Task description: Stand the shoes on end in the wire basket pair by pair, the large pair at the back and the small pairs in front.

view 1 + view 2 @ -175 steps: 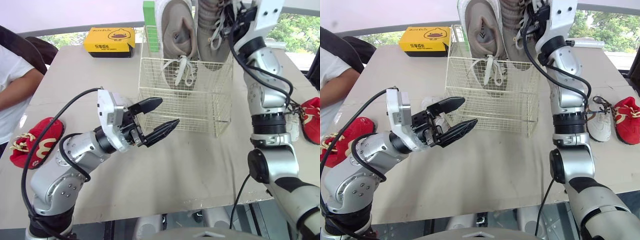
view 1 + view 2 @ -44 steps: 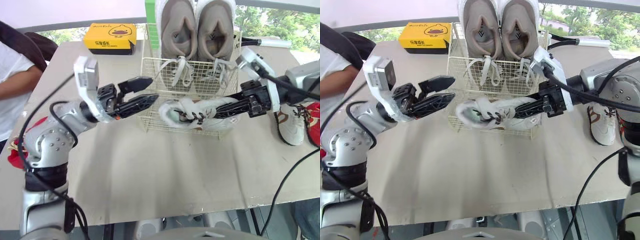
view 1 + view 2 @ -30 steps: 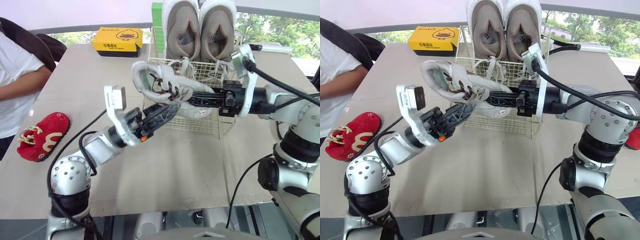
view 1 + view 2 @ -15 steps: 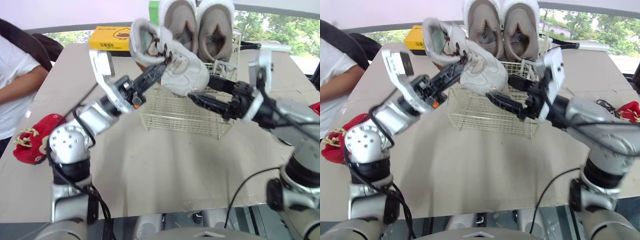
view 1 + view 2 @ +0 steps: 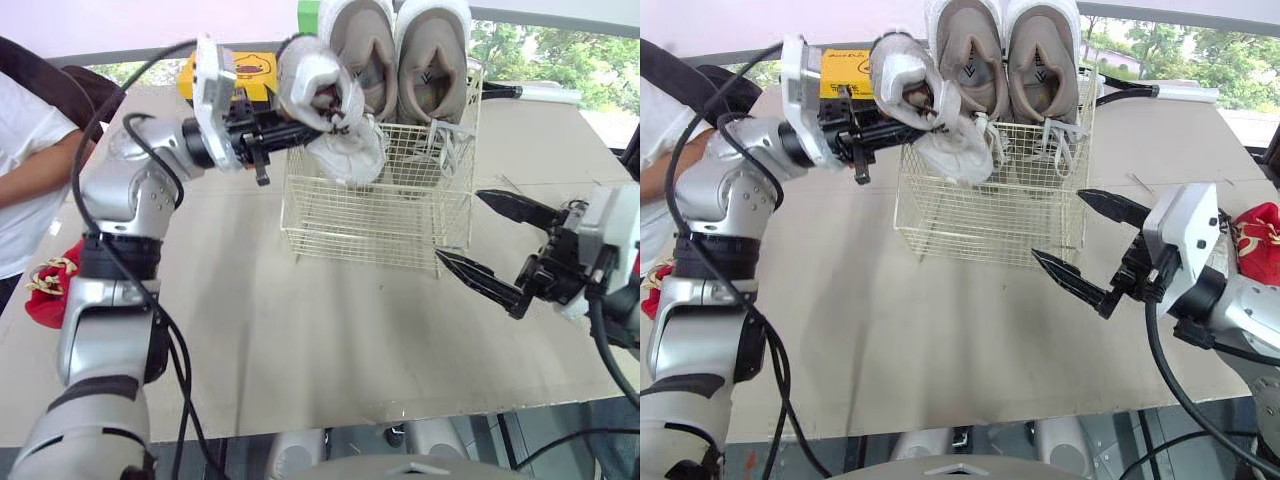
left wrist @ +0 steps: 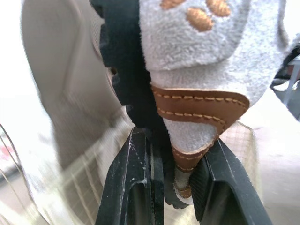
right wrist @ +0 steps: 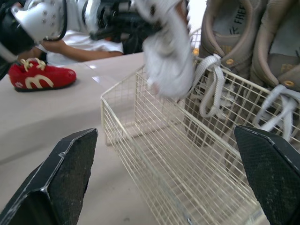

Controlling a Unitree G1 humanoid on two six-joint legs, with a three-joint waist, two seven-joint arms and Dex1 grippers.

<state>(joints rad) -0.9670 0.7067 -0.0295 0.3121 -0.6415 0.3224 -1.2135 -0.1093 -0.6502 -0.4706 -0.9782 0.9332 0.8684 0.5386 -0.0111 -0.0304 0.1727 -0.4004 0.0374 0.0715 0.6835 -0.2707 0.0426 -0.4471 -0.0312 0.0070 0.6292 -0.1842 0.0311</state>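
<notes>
- Head views: left gripper (image 5: pixel 288 130) is clamped on the small white shoe (image 5: pixel 345 155) and holds it over the left end of the wire basket (image 5: pixel 370 215). The shoe's lower end is about at rim level, just in front of the large grey pair (image 5: pixel 432 55), which stands on end at the back.
- We can't tell whether the shoe touches the wire.
- Right gripper (image 5: pixel 460 226) hangs near the basket's right front corner, fingers spread wide.
- Left red shoe (image 5: pixel 45 290) lies on the table (image 5: pixel 300 340) near a person's sleeve (image 5: pixel 30 170). Right red shoe (image 5: pixel 1255 225) lies at the far right. Yellow box (image 5: pixel 845 70) sits behind the left arm.
- Left wrist view: both fingers (image 6: pixel 136 187) pinch the fleecy shoe at its brown-trimmed edge.
- Right wrist view: fingers (image 7: pixel 61 183) are far apart. We see the basket between them, with the grey pair inside at the back.
</notes>
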